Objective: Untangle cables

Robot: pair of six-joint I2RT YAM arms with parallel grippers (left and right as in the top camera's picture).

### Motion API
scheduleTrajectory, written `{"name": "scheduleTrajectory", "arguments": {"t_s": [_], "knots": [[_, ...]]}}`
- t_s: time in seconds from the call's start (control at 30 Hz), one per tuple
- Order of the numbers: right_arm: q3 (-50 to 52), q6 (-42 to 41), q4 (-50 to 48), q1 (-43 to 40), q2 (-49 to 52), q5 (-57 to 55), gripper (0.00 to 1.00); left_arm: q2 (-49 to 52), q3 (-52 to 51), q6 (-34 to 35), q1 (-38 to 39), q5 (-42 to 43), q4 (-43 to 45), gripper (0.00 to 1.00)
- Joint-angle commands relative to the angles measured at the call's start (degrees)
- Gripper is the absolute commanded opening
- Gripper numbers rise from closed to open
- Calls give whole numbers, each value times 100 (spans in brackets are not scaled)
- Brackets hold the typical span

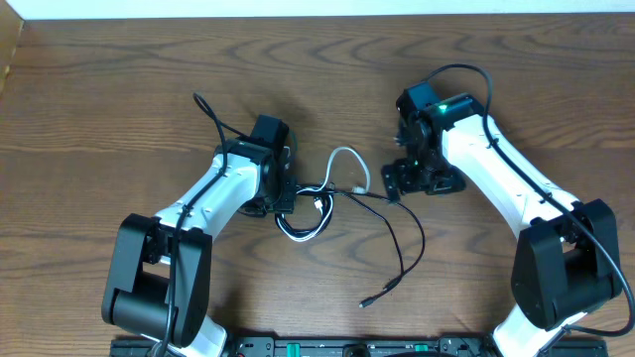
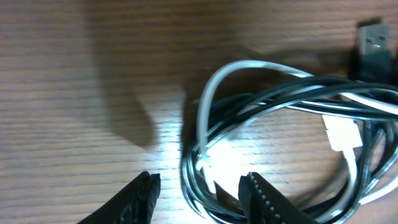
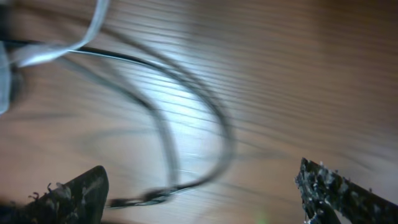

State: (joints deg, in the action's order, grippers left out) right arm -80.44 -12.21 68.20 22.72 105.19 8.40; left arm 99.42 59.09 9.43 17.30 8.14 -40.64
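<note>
the table (image 1: 119,89) is dark brown wood with a strong wavy grain. a pale white strip (image 1: 298,8) runs along its far edge, and lamp glare whitens the grain in both wrist views. the cables (image 1: 310,210) lie mid-table between the two arms. they form a tight tangle of white and black coils at the tip of the left arm, with a white loop (image 1: 347,161) reaching from it toward the right arm. one thin black cord (image 1: 399,281) curves down to a small plug (image 1: 366,301) near the front edge. the left gripper (image 2: 199,190) has its fingers apart, with the edge of the bundle lying on the wood between them, not pinched. the right gripper (image 3: 202,199) is spread wide, a blurred black cable lying on the wood between its tips.
</note>
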Motion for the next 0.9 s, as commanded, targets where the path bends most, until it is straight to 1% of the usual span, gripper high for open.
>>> {"name": "scheduleTrajectory", "arguments": {"t_s": [0.0, 0.07, 0.13, 0.2, 0.33, 0.47, 0.53, 0.63, 0.7, 0.77, 0.87], "knots": [[136, 435, -348, 44, 4, 1641, 94, -96, 76, 240, -55, -420, -39, 47], [282, 566, -691, 122, 4, 2100, 93, -96, 76, 341, -98, -417, -39, 47], [426, 551, -1049, 216, 4, 2256, 92, -96, 76, 385, -151, -413, -33, 47], [549, 494, -1333, 328, 7, 2284, 92, -96, 76, 439, -181, -345, -2, 47], [715, 267, -1698, 509, 7, 2284, 92, -94, 74, 286, -173, 155, 111, 47], [933, 26, -2133, 750, 7, 2282, 91, -92, -44, 295, -175, 170, 181, 46], [977, 22, -2208, 846, 7, 2282, 91, -90, -168, 299, -175, 168, 339, 41], [979, 24, -2249, 960, 7, 2205, 91, -87, -343, 361, -181, 103, 581, 39], [979, 24, -2275, 1001, 7, 2166, 91, -90, -348, 415, -212, -90, 584, 36], [979, 22, -2282, 1019, 7, 2155, 91, -90, -348, 546, -254, -315, 588, 34], [981, 22, -2280, 1036, 7, 2155, 91, -87, -350, 573, -289, -345, 603, 33]]}}
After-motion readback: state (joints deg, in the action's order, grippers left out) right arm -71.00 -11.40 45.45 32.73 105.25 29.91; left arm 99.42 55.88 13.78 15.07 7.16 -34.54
